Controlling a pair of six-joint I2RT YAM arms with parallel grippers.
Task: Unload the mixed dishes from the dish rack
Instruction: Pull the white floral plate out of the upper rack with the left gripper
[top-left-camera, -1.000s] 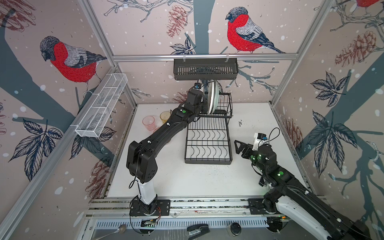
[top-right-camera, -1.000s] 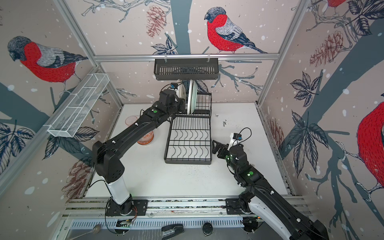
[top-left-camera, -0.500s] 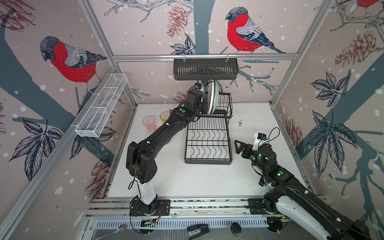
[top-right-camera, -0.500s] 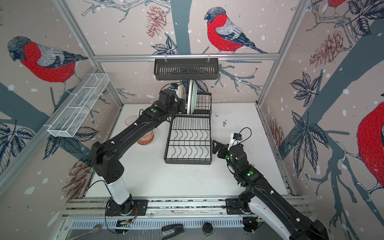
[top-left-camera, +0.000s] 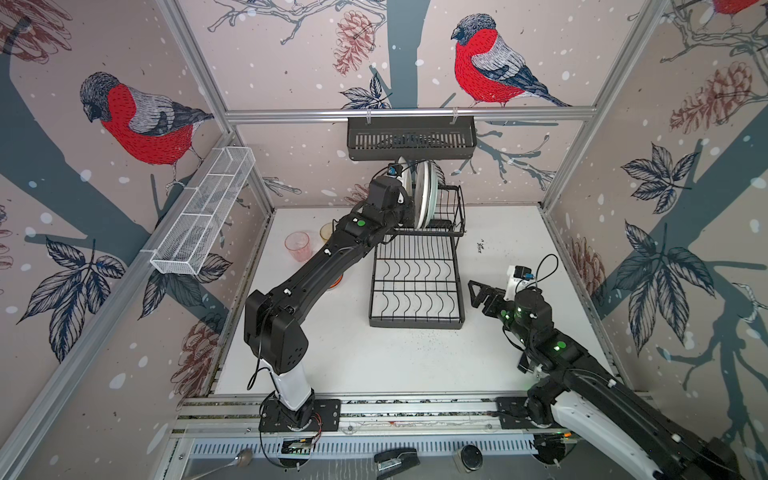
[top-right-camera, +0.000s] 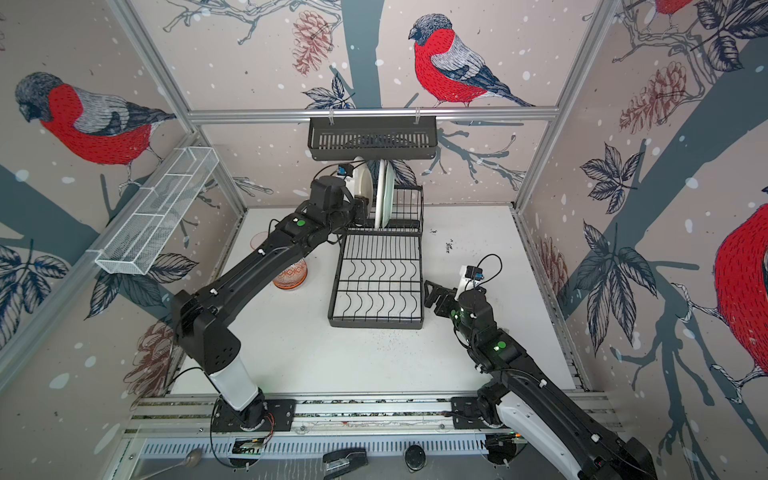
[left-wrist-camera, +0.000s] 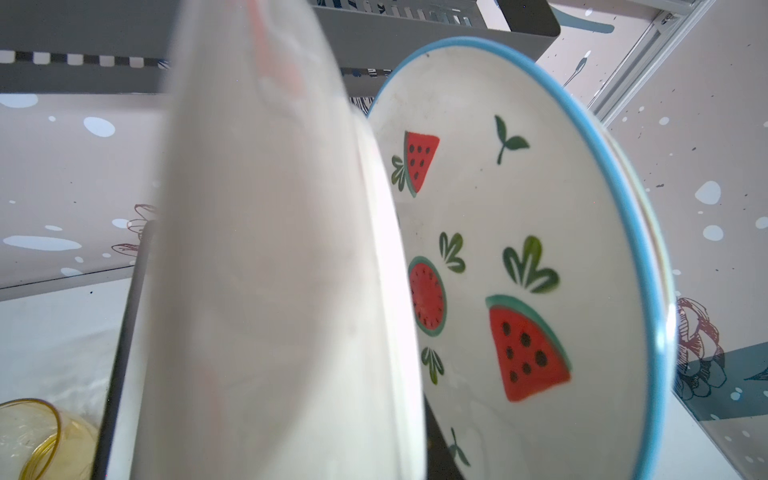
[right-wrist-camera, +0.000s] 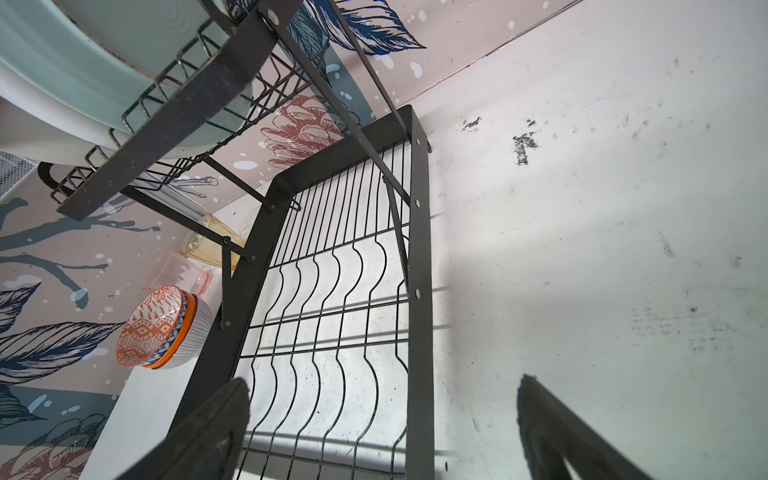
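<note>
Left gripper (top-right-camera: 362, 210): fingers closed down narrow on the lower rim of the cream plate (top-right-camera: 362, 180). Fingertips aren't visible in the wrist view; the plate (left-wrist-camera: 270, 270) fills it edge-on and blurred. The wrist is level with the raised basket, the forearm stretches diagonally across the table (top-left-camera: 415, 365), and the elbow is bent near the front-left.

Right gripper (right-wrist-camera: 382, 384): fingers (right-wrist-camera: 216, 432) wide apart and holding nothing. It hangs just beside the right front corner of the dish rack (top-left-camera: 415, 324), with the arm folded low at front-right.

Cream plate stands upright at the left end of the raised basket, plain and glossy. Next to it is the watermelon plate (left-wrist-camera: 519, 249), white with a blue rim and tilted slightly. A mint plate (right-wrist-camera: 62, 62) sits behind that one. I can't tell whether the plates touch.

No dishes on the rack's lower tray. Left of the rack, on the table:
- stacked bowls (right-wrist-camera: 162, 328), orange-patterned one on top
- pink tumbler (top-left-camera: 298, 245)
- amber tumbler (top-left-camera: 326, 230)
</note>
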